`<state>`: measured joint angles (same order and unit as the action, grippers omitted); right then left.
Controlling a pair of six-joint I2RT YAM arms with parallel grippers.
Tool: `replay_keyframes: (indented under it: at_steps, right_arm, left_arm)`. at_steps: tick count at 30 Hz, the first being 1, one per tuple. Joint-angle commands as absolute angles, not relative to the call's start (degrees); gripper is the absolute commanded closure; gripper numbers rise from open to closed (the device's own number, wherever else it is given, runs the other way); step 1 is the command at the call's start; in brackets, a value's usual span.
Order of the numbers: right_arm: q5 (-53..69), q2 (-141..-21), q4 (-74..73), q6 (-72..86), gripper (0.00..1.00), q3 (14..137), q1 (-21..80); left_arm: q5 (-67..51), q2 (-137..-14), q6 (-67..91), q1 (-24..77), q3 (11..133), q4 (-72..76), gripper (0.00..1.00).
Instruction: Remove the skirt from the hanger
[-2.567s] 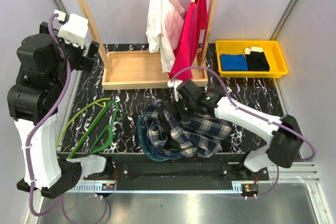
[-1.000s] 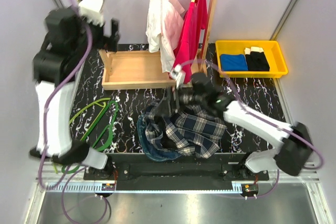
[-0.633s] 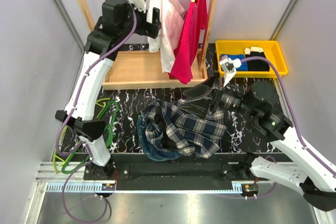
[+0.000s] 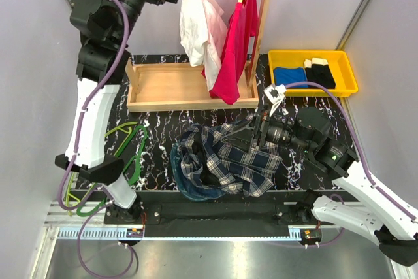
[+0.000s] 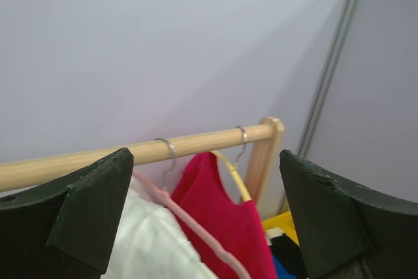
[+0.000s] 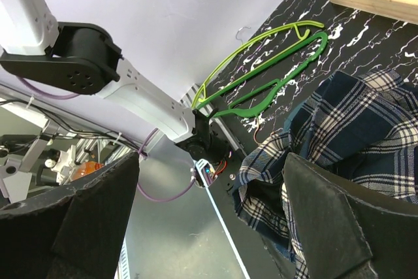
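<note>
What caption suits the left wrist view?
Open left claw before the wooden rail, white skirt on its pink hanger beside the red shirt.

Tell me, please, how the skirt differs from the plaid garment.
The skirt is plain white, while the plaid garment is a dark blue-and-white check. The skirt hangs from the rail, while the plaid garment lies crumpled on the table. Both are cloth garments.
</note>
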<state>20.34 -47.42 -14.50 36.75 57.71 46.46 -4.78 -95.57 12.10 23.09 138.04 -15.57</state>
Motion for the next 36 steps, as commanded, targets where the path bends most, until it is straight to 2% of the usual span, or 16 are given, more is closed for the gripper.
replay_keyframes:
  at_steps: [1, 8, 17, 26, 30, 36]
  right_arm:
    - [18.8, -46.4, -13.5, 37.0, 0.0, 58.2, 46.7]
    - [17.7, -43.3, -14.2, 37.9, 0.0, 57.8, 46.7]
    - [15.2, -40.3, -17.9, 37.9, 0.0, 58.4, 46.7]
    - [13.6, -38.8, -20.1, 38.2, 0.0, 57.7, 46.7]
    - [13.9, -39.1, -20.3, 38.2, 0.0, 57.9, 46.7]
    - [14.1, -39.7, -20.1, 38.6, 0.0, 57.4, 46.7]
  left_arm:
    - [-5.2, -100.5, 16.0, 27.7, 139.2, -16.2, 0.01]
    - [3.4, -104.1, 9.1, 34.9, 137.3, -16.2, 0.01]
    - [14.1, -105.3, 2.5, 35.4, 134.2, -15.1, 0.01]
    - [14.2, -97.6, 1.2, 33.1, 122.2, -12.3, 0.01]
    - [14.3, -91.2, 1.1, 30.3, 111.6, -8.4, 0.01]
    - [12.5, -88.2, 1.2, 27.2, 108.5, -8.0, 0.01]
